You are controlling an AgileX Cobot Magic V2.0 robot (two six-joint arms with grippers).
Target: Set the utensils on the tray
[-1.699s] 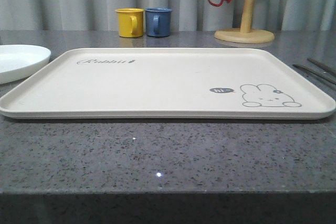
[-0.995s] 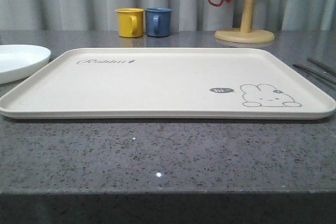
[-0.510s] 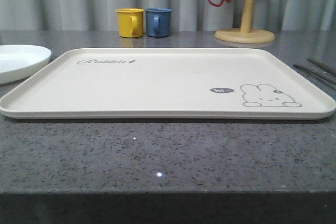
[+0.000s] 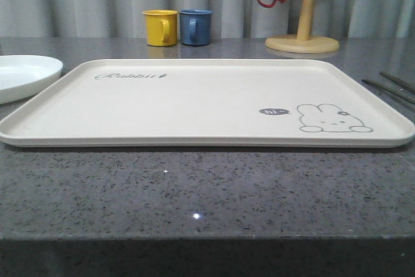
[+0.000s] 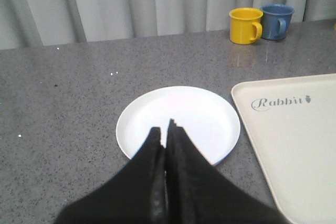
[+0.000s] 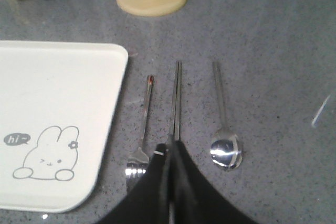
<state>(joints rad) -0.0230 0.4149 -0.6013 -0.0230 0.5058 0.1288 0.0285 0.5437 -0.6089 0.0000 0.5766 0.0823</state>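
Our right gripper [image 6: 169, 153] hangs over the chopsticks [image 6: 176, 100], fingers pressed together — fork [image 6: 143, 124] and spoon [image 6: 224, 121] flank them on the worktop [image 6: 273, 51], right of the bare tray [image 6: 63, 61]. The left gripper [image 5: 166, 137] idles, fingers pinched — no load.

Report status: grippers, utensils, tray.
Left gripper shut over white plate. Right gripper shut above chopsticks. Fork and spoon on counter beside tray. Nothing blocking.
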